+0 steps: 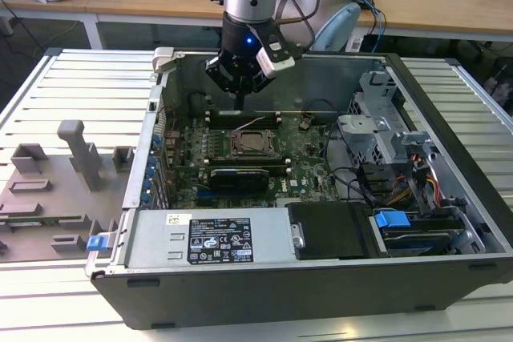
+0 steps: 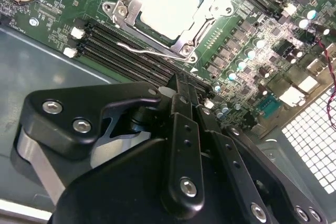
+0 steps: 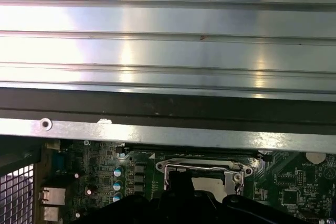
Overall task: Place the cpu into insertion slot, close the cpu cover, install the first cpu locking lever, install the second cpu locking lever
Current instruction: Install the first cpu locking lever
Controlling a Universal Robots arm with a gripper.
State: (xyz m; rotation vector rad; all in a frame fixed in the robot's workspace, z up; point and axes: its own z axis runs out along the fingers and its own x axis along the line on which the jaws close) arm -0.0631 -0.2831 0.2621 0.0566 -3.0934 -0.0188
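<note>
I see the cpu (image 2: 169, 4) seated in the insertion slot (image 1: 255, 144) on the green board (image 2: 252, 35), with the cpu cover (image 2: 207, 24) folded down around it. My gripper (image 1: 239, 94) hangs above the memory slots (image 2: 121, 45) just beside the socket, apart from the chip. Its fingers (image 2: 181, 103) are pressed together and hold nothing. A thin metal lever (image 2: 139, 50) stands up from the socket's edge. The computer case (image 1: 449, 158) walls surround it all.
</note>
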